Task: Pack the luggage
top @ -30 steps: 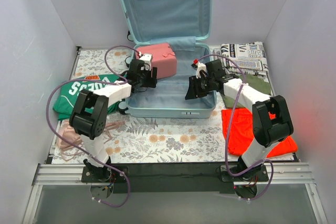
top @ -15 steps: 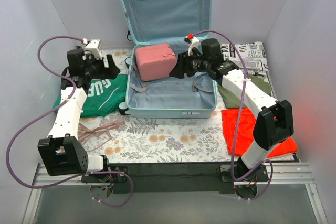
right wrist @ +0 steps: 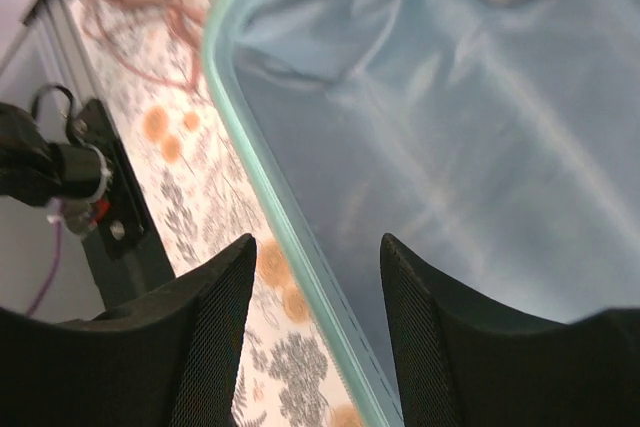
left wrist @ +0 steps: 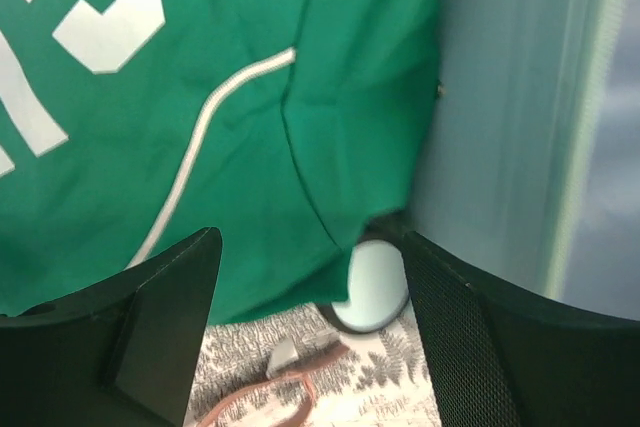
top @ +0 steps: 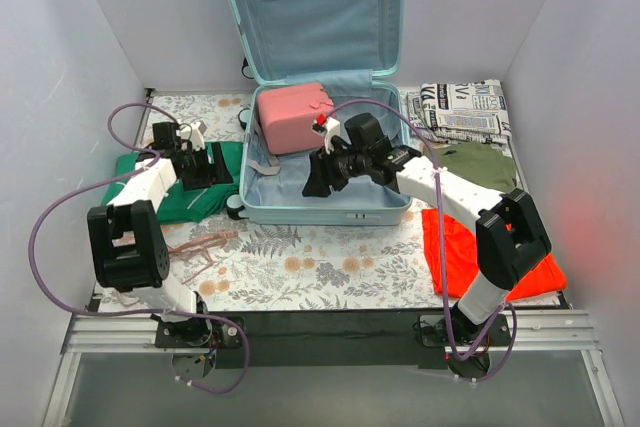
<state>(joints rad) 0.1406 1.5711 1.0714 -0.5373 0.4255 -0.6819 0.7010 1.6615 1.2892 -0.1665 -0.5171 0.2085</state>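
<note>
Mint luggage below right jaws, beside left

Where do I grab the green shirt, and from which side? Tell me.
Probably the crease near its hem, coming at a slant from above. The green shirt lies flat with its side against the luggage, so that fold likely gives the open left gripper the only thing to pinch.
</note>
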